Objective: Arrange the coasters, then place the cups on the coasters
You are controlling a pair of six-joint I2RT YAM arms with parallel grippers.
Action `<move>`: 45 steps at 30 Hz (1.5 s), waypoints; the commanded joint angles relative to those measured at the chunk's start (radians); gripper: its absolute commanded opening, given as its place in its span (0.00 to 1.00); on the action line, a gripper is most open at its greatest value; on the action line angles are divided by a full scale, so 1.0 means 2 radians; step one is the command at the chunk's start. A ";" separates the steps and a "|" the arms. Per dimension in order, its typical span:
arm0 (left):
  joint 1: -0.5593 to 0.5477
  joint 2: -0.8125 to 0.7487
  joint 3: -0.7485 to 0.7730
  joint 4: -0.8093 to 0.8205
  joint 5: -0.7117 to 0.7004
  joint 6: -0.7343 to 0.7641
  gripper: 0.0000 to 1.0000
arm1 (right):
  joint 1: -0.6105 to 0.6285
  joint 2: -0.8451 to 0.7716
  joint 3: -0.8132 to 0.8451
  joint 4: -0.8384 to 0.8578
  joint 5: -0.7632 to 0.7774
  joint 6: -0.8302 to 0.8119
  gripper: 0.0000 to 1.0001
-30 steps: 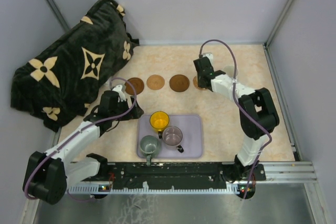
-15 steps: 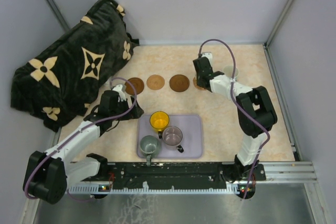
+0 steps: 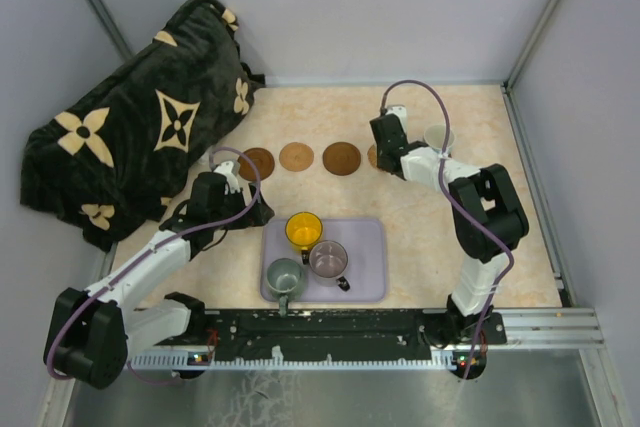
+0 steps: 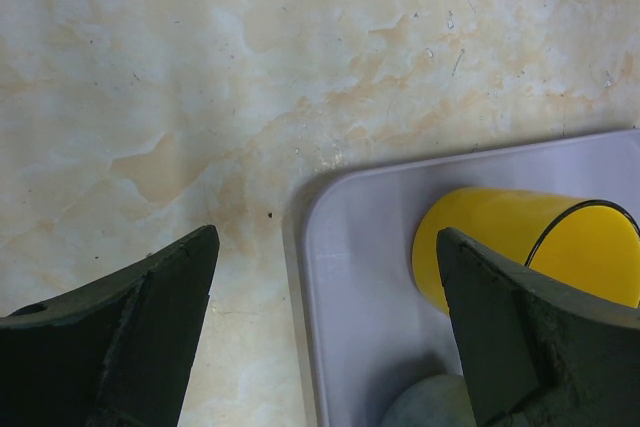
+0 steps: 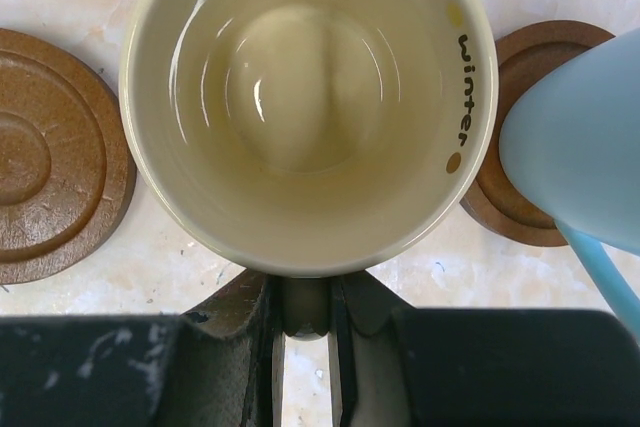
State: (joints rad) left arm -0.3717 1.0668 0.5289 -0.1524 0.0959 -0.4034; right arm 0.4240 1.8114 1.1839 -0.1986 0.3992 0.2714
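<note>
My right gripper [image 5: 305,299] is shut on the handle of the cream-yellow cup [image 5: 305,97], which stands upright between two dark coasters, one to its left [image 5: 50,202] and one to its right [image 5: 525,137]. The light blue cup [image 5: 590,137] overlaps the right-hand coaster. From above, a dark coaster [image 3: 256,162], a tan one [image 3: 296,156] and another dark one [image 3: 341,158] lie in a row, with the right gripper [image 3: 386,150] at the row's right end and the blue cup [image 3: 437,137] beyond it. My left gripper [image 4: 325,257] is open over the corner of the tray [image 4: 345,327], beside the yellow cup [image 4: 500,247].
The lavender tray [image 3: 365,267] near the front holds the yellow cup [image 3: 303,230], the grey-green cup [image 3: 284,275] and the mauve cup [image 3: 328,259]. A dark flowered blanket [image 3: 140,127] is heaped at the back left. Walls close in the table on three sides.
The right gripper with the cream-yellow cup has shifted slightly to the right, so more of the blue cup shows. The left arm has not moved.
</note>
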 commanded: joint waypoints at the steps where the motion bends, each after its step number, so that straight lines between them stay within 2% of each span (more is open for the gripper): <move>1: -0.002 -0.005 0.009 0.009 -0.003 0.004 0.96 | -0.003 -0.028 0.001 0.058 0.024 0.000 0.00; 24: -0.003 -0.003 0.006 0.011 0.001 0.002 0.96 | -0.003 -0.053 -0.017 0.060 0.011 0.016 0.00; 45: -0.002 0.000 0.000 0.015 0.003 0.001 0.96 | -0.003 -0.057 0.002 0.048 -0.004 0.029 0.00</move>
State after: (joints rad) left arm -0.3717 1.0668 0.5289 -0.1490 0.0963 -0.4038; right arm 0.4225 1.7752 1.1366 -0.1810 0.3790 0.3141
